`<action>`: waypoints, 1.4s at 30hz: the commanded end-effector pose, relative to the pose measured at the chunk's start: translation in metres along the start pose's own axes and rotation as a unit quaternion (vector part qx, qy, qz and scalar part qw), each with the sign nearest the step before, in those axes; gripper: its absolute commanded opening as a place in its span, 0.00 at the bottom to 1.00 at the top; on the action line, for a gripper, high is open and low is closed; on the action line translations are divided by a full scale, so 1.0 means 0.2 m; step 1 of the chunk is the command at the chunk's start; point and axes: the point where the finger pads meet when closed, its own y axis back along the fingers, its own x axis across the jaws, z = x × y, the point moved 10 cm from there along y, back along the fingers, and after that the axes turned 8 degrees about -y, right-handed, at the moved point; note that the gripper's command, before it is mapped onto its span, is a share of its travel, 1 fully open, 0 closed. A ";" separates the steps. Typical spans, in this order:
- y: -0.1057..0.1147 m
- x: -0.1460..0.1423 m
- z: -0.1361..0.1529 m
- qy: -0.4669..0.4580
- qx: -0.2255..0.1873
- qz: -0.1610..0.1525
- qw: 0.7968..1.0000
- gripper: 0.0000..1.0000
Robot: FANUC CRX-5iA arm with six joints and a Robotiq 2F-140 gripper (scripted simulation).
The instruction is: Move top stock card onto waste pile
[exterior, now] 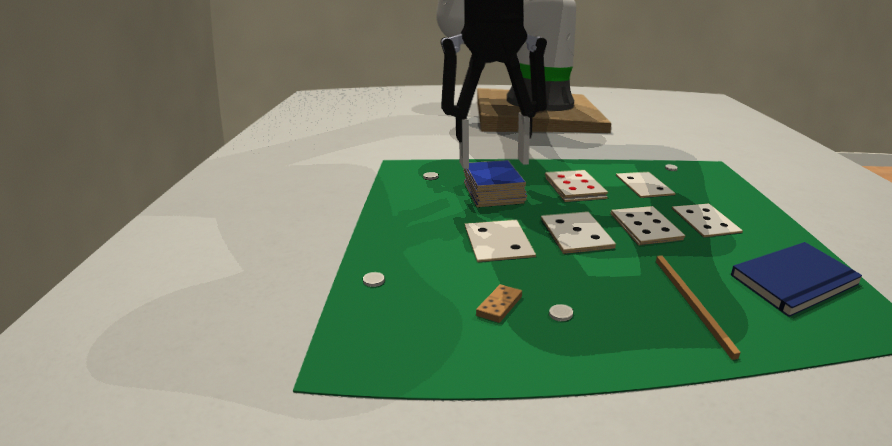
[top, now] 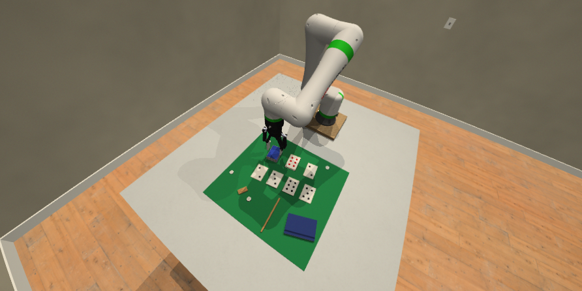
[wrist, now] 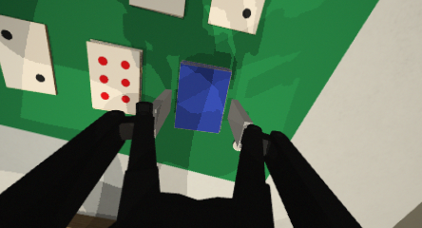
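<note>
The gripper [exterior: 493, 146] is held just above the stock [exterior: 496, 183], at the upper centre of the mat [exterior: 399, 331] in the exterior view, with one pad [wrist: 162, 109] off each long side of the blue top card [wrist: 201, 96]. The fingers are half spread, set a little wider than the card, and nothing is pinched between them; clear gaps are shown on both sides in the wrist view. The waste pile [exterior: 575, 184], topped by a red six, is seen just right of the stock. The card, a thin plywood tile, is judged light, stiff and smooth-edged, likely to slip if squeezed weakly. It would best be taken by its two long edges, at the top tile only, so the cards beneath are not lifted with it.
</note>
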 end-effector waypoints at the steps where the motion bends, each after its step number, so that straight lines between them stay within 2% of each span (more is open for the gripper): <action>1: 0.00 0.00 0.00 0.000 0.000 0.000 1.000 0.50; 42: -0.04 0.00 0.00 0.000 0.000 0.000 1.000 0.50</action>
